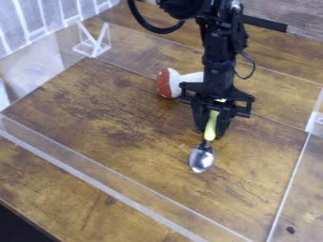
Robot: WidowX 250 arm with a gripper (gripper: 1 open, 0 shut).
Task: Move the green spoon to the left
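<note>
The green spoon lies on the wooden table, its yellow-green handle pointing up into the gripper and its silver bowl toward the front. My gripper points straight down over the handle, fingers closed narrowly around it. The spoon's bowl still rests on the wood. A red-brown capped mushroom sits just behind and left of the gripper, partly hidden by the arm.
A clear plastic wall runs along the front of the wooden table, and another along the right side. A clear stand sits at the back left. Bare wood stretches to the left of the spoon.
</note>
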